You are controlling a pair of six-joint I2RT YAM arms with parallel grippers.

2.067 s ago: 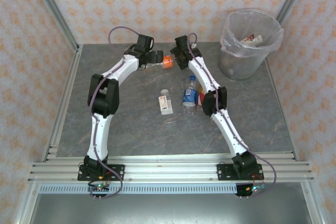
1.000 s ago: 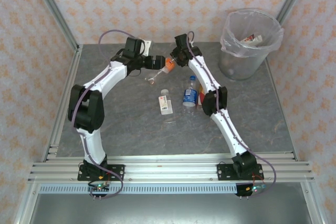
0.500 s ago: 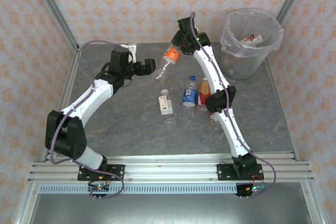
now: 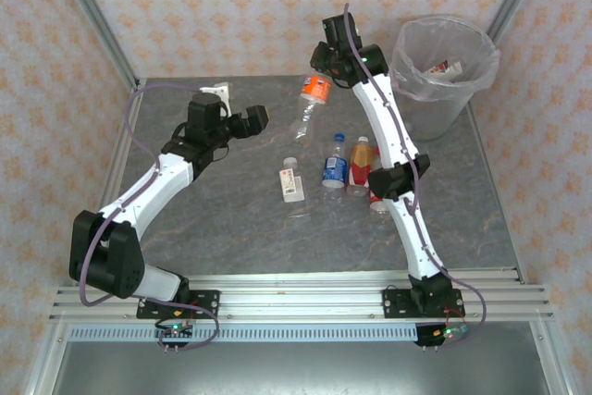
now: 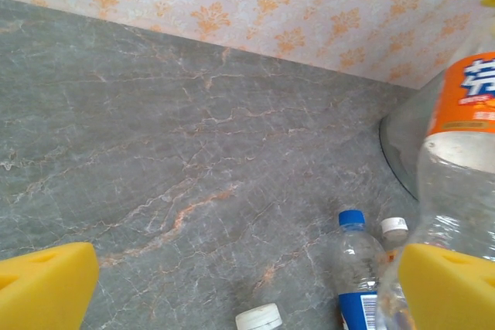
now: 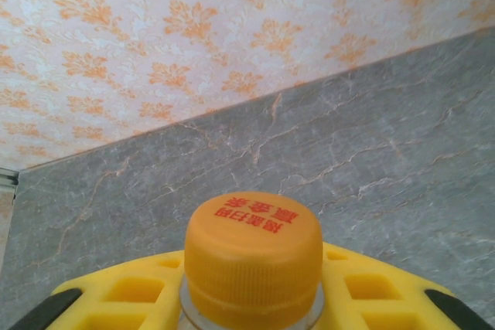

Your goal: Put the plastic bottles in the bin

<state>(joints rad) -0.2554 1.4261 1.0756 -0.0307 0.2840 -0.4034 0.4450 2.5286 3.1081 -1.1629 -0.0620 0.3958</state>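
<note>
Plastic bottles (image 4: pixel 334 166) lie side by side on the table (image 4: pixel 231 228), close to the right arm. One more, the orange-labelled bottle (image 4: pixel 312 101), hangs in the air from the right hand (image 4: pixel 323 74), which is clenched on its neck (orange cap (image 6: pixel 254 246) up between the yellow fingers (image 6: pixel 116 293)), left of the bin (image 4: pixel 425 113). The left hand (image 4: pixel 260 117) is released and empty, just left of that bottle.

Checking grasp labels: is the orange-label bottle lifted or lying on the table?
Lifted. The bottle hangs tilted above the table, its neck clamped in the right gripper, left of the bin.
</note>
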